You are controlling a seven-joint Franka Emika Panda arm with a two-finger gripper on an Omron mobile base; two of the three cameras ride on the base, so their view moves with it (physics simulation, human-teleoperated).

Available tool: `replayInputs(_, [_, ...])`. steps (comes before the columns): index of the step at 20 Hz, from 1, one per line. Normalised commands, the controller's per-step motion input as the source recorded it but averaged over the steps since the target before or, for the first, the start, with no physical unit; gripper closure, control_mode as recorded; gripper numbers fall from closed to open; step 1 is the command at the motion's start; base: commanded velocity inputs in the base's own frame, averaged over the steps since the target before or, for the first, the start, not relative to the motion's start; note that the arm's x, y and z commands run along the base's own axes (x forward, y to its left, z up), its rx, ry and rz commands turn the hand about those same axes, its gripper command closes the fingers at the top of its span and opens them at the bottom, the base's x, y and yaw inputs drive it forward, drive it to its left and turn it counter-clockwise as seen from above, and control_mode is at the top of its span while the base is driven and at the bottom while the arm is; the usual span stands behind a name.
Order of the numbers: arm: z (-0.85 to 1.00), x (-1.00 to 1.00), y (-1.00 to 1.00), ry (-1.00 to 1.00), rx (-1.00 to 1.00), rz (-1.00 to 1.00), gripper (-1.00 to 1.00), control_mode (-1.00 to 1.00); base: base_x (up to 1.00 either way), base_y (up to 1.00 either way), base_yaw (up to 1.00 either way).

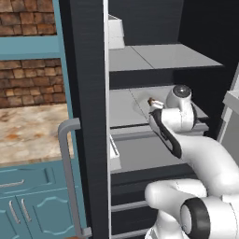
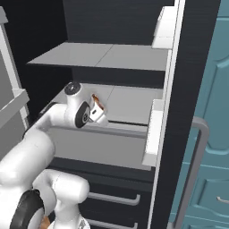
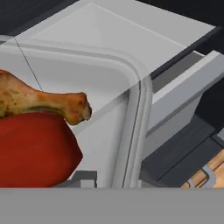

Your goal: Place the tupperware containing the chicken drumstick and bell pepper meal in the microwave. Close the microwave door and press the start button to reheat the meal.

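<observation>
A clear tupperware [image 3: 127,83] holding a chicken drumstick [image 3: 39,99] and red bell pepper [image 3: 35,148] sat on a fridge shelf [image 1: 126,105], directly beneath the gripper [image 2: 96,109]; whether its jaws gripped the rim could not be told.

We count one clear, rounded-corner plastic tupperware container [image 3: 131,109], holding one browned chicken drumstick [image 3: 39,98] and one red bell pepper piece [image 3: 35,148]. Inside the open black fridge we see two flat grey shelves [image 1: 154,58], one above the other. One long curved grey bar handle [image 1: 67,172] stands on each fridge door.
</observation>
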Motion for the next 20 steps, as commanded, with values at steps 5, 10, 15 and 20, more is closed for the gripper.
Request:
replayInputs(5, [0.51, -1.0, 0.23, 0.0, 0.0, 0.18, 1.0, -1.0, 0.0, 0.0, 0.0])
replayInputs(10, [0.2, -0.71, 0.06, 0.0, 0.0, 0.14, 1.0, -1.0, 0.0, 0.0, 0.0])
replayInputs(15, [0.26, -0.16, 0.11, 0.01, -0.01, 0.03, 1.0, -1.0, 0.0, 0.0, 0.0])
replayInputs(20, [0.38, -0.02, 0.0, 0.0, 0.0, 0.0, 1.0, -1.0, 0.0, 0.0, 0.0])
